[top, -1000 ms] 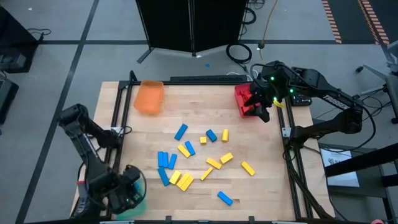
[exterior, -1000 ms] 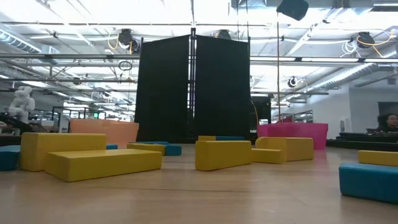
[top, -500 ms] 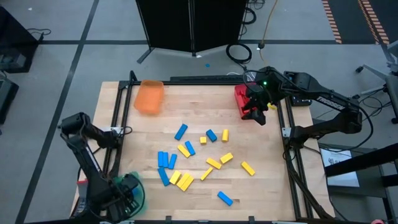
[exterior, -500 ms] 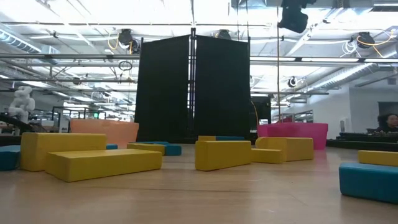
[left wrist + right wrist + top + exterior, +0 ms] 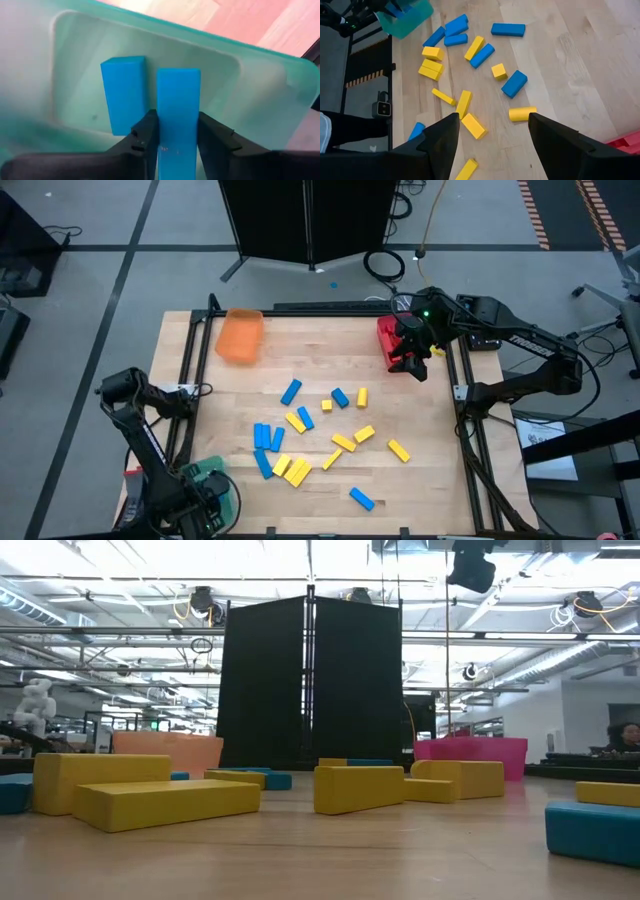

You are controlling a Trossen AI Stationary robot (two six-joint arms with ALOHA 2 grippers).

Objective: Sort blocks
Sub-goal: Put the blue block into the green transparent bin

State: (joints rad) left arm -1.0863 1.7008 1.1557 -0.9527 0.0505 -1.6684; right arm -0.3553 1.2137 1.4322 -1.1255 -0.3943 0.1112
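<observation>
My left gripper is down inside the green tray at the table's near left corner, shut on a blue block. A second blue block lies on the tray's floor right beside it. Several blue and yellow blocks lie flat on the middle of the table. My right gripper hangs open above the table beside the red tray at the far right, and its wrist view shows nothing between its fingers. My left gripper pinches the blue block's two long sides between its two fingers, near one end. The fingers come from above, pointing down, and lie across the block. The block lies level inside the tray; whether it rests on the floor I cannot tell.
An orange tray stands at the far left of the table. A single blue block lies near the front edge. Black frame rails run along the table's sides. Bare wood shows at the table's far middle.
My left gripper has gone down into the green tray and a little toward the table's near edge, rolling about its own axis, with the blue block still held. My right gripper has sunk slightly beside the red tray. The loose blocks have stayed where they were.
</observation>
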